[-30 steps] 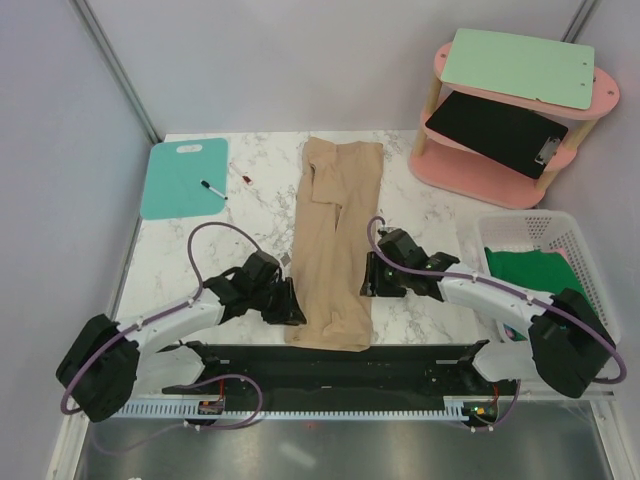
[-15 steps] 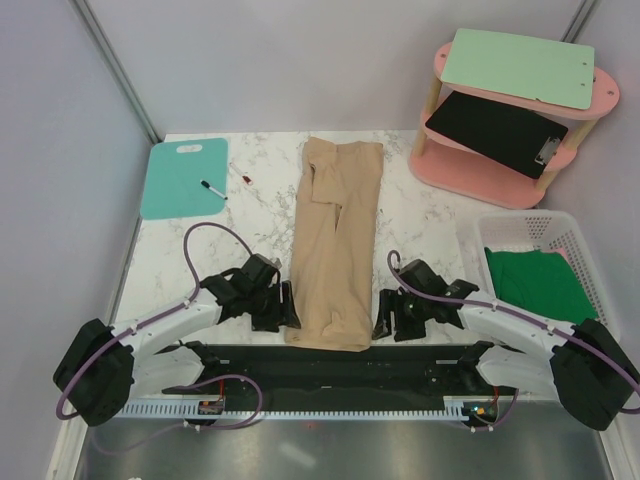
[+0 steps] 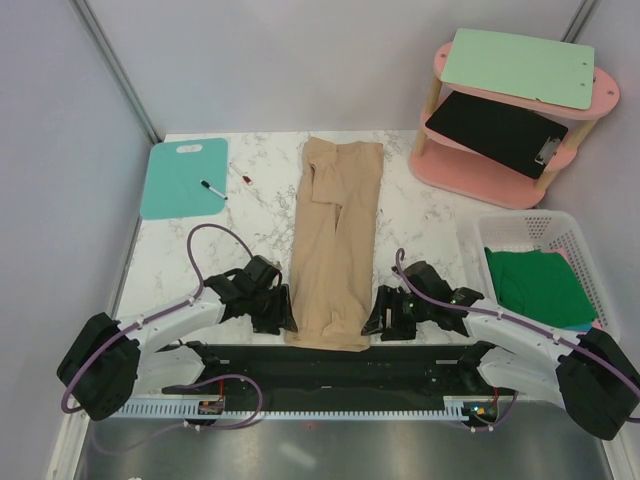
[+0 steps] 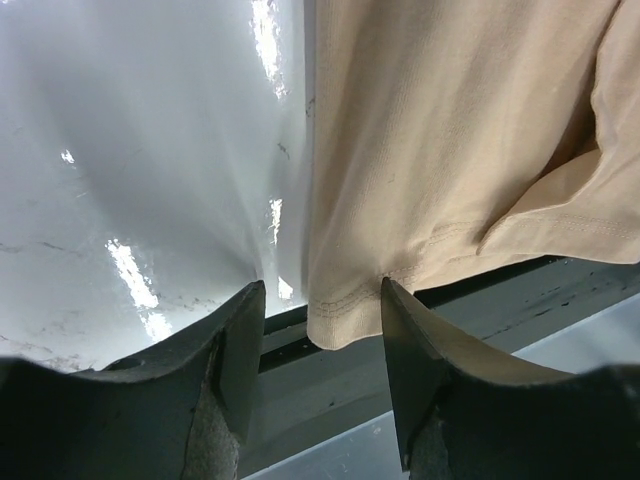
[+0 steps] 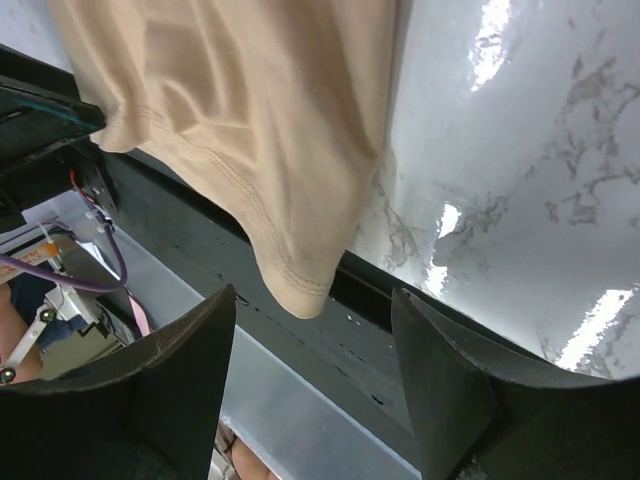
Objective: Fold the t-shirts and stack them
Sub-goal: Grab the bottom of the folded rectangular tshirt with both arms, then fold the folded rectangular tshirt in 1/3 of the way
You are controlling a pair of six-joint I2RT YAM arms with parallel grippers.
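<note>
A tan t-shirt (image 3: pixel 335 240), folded into a long narrow strip, lies down the middle of the marble table, its near hem hanging over the front edge. My left gripper (image 3: pixel 285 316) is open at the hem's left corner (image 4: pixel 335 325), which sits between its fingers without touching. My right gripper (image 3: pixel 374 322) is open at the hem's right corner (image 5: pixel 300 290), also untouched. A green t-shirt (image 3: pixel 538 283) lies folded in the white basket (image 3: pixel 575 240) at right.
A teal cutting board (image 3: pixel 183 178) with a marker (image 3: pixel 211 189) lies at the back left. A pink two-tier shelf (image 3: pixel 510 105) with a green board and a black clipboard stands at the back right. A black rail (image 3: pixel 330 360) runs along the table's front edge.
My right gripper has moved a little toward me along the shirt's side, down to the near hem corner at the table's front edge. The shirt has not moved.
</note>
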